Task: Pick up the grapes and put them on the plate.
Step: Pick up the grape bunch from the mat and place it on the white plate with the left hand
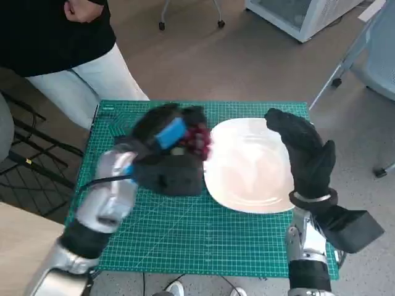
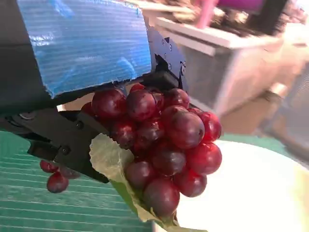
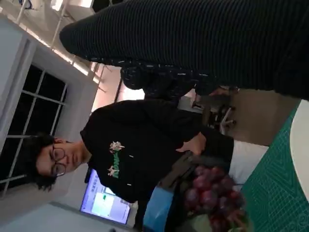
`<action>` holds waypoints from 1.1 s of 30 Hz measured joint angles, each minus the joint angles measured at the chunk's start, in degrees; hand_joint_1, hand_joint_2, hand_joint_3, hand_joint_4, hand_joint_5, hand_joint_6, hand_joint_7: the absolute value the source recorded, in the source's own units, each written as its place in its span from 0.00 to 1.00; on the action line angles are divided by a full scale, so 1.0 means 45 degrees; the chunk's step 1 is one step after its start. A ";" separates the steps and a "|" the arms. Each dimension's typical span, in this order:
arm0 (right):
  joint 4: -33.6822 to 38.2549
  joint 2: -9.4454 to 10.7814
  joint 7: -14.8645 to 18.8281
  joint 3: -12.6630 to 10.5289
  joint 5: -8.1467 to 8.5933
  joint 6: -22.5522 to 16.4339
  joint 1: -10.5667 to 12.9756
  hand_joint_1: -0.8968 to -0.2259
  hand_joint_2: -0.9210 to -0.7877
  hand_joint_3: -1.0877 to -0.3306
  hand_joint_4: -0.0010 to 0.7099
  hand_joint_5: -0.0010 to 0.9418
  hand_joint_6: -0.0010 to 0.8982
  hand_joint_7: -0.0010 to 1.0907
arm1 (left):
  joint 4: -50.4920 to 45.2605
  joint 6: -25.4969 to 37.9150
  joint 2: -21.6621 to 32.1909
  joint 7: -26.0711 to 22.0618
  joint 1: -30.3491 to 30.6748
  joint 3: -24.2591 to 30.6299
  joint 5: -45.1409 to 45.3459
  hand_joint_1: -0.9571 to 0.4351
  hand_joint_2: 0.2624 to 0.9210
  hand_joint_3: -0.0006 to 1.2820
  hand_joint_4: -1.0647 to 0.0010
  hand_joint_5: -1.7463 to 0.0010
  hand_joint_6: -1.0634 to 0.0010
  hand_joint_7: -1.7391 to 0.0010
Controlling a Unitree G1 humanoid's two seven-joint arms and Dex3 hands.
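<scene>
A green cutting mat [image 1: 185, 234] covers the small desk, with brown floor around it and a person in a black top [image 3: 145, 145] and white trousers standing at the far side.

The left hand [image 1: 166, 157] grips the grapes [image 1: 196, 140], its black fingers [image 2: 67, 140] closed round the top of the bunch just below the blue tape [image 2: 87, 43]. The bunch hangs clear of the mat; in the head view it sits right at the near-left edge of the plate [image 1: 253, 185], and in the left wrist view its lower part shows against the white plate. The head view is blurred around this hand, so whether the grapes touch the plate cannot be told.

The grapes are a tight cluster of glossy dark red berries with a pale green leaf [image 2: 108, 159] beside the fingers and down under the bunch. A few small loose-hanging berries [image 2: 54, 176] show on the far side of the fingers, over the mat.

The plate is white, plain and oval-looking, lying on the right half of the mat.

The right hand [image 1: 305, 151], in its black glove, holds nothing; its fingers are stretched out and are raised well clear of the plate's right rim.

A white cabinet [image 1: 302, 15] stands on the floor beyond the desk.
</scene>
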 measured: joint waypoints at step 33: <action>-0.0655 -0.0085 -0.0086 -0.0610 0.0264 -0.0363 0.0430 0.33 0.00 0.53 0.64 0.01 0.12 0.34 | 1.0492 -0.3474 -0.3559 0.0464 -0.5049 -0.1774 -0.0025 0.69 1.00 0.22 0.62 0.15 0.60 0.21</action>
